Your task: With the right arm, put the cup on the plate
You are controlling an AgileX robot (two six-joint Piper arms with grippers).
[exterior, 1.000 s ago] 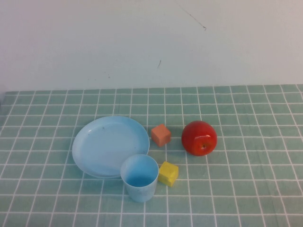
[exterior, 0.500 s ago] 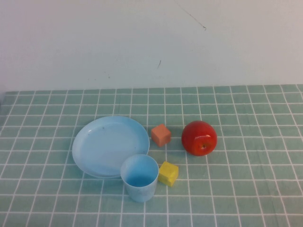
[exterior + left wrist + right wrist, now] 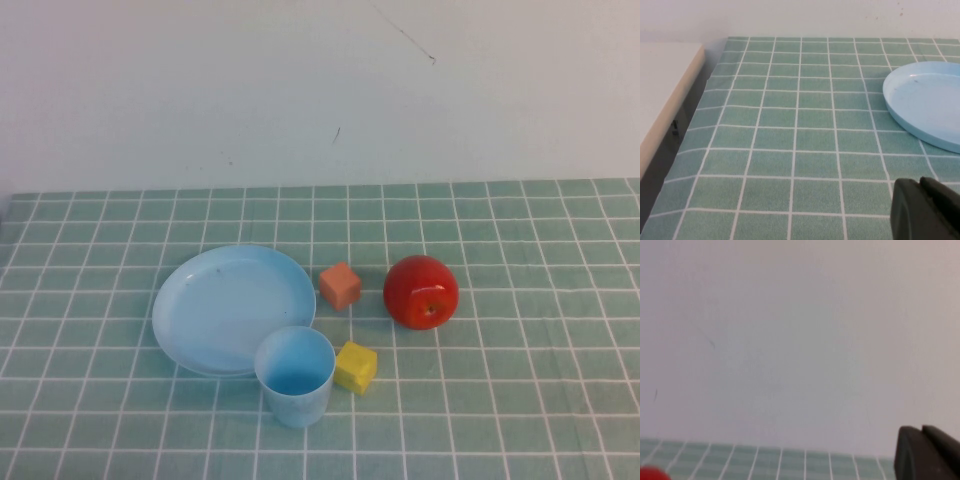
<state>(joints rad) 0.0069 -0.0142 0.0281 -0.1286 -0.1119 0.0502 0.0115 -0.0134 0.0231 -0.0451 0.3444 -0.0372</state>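
The light blue cup (image 3: 295, 375) stands upright on the green checked cloth, touching the near rim of the light blue plate (image 3: 233, 308). Part of the plate also shows in the left wrist view (image 3: 925, 105). Neither arm shows in the high view. My left gripper (image 3: 921, 185) is shut and empty, raised and nearer to me than the plate. My right gripper (image 3: 921, 431) is shut and empty, raised and facing the white wall, away from the cup.
A yellow cube (image 3: 355, 367) sits right beside the cup. An orange cube (image 3: 340, 286) and a red apple (image 3: 421, 291) lie right of the plate. The apple's edge shows in the right wrist view (image 3: 652, 473). A white ledge (image 3: 662, 90) borders the table's left edge.
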